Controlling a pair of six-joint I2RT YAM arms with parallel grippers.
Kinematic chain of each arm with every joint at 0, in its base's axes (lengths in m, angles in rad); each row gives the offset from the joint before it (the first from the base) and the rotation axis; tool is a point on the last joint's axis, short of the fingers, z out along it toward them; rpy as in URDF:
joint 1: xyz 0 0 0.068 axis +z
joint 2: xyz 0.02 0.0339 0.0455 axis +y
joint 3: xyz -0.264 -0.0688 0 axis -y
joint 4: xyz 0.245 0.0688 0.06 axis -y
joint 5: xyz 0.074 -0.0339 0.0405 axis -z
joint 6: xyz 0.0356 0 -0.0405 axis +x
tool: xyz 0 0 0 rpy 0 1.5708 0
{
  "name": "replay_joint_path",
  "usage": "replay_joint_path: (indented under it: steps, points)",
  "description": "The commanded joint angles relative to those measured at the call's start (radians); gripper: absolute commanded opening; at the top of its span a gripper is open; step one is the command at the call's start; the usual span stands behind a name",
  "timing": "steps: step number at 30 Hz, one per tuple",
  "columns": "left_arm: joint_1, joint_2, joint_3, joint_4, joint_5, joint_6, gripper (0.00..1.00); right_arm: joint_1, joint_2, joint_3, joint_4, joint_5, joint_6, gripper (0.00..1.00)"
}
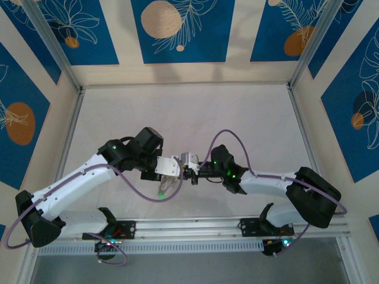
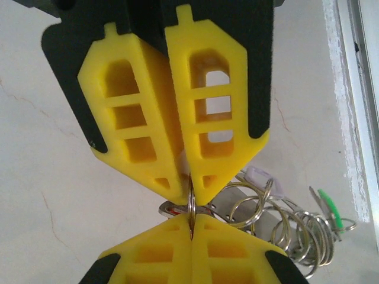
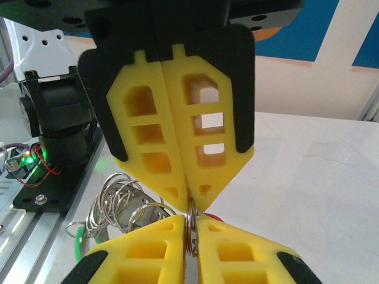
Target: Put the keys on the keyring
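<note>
1. The left pincer point(image 2: 190, 192) has its yellow fingers pressed together at the tips, gripping the keyring point(image 2: 191, 204), which is seen edge-on as a thin silvery line.
2. The right pincer point(image 3: 189, 205) meets it tip to tip and is still closing on the same keyring point(image 3: 189, 228). Most of the ring's loop is hidden between the four finger blocks.
3. From above, the two arms meet over the middle of the pale bench point(image 1: 237, 112), toward its near side. The fingertips there are too small to make out.
4. A tangle of further wire rings point(image 2: 284, 228) trails off beside the pinched ring. It hangs free above the bench, but it cannot be told how the loops link together.
5. Of the keys point(image 2: 314, 200), a green tag point(image 2: 328, 207) shows at the outer end of the tangle, and its thin blade is barely readable against the rings.
6. A red tag point(image 2: 172, 208) peeks out just beside the pinched ring, mostly covered by the fingers. Any key attached to it is hidden.
7. In the right wrist view, the green tag point(image 3: 78, 245) sits low on the left, partly cut off by a finger block.
</note>
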Motion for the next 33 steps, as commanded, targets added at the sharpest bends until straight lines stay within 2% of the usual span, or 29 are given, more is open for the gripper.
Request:
replay_joint_path:
  steps: [1,7,9,13,16,19,25,33]
  points:
    - [-0.009,-0.008,0.032,0.043,0.063,-0.027,0.00,0.019,0.024,0.041,-0.021,0.045,-0.016,0.14]
    - [-0.009,-0.013,0.035,0.034,0.054,-0.030,0.00,0.043,0.040,0.071,-0.076,0.104,-0.043,0.08]
    - [-0.008,-0.019,0.031,0.036,0.047,-0.031,0.00,0.046,0.043,0.078,-0.096,0.106,-0.049,0.00]
    - [-0.006,-0.040,0.001,0.048,0.006,-0.031,0.00,0.046,0.034,0.052,-0.042,0.112,-0.028,0.00]
    - [0.010,-0.079,-0.051,0.085,-0.011,-0.032,0.16,0.035,0.017,0.009,0.066,0.091,0.008,0.00]
    - [0.036,-0.127,-0.111,0.137,0.009,-0.039,0.21,0.018,0.003,-0.032,0.161,0.065,0.040,0.00]
    - [0.068,-0.168,-0.171,0.212,0.087,-0.056,0.24,-0.002,-0.009,-0.059,0.227,0.016,0.056,0.00]
    - [0.074,-0.197,-0.235,0.285,0.139,-0.075,0.24,-0.012,-0.007,-0.071,0.277,0.026,0.087,0.00]
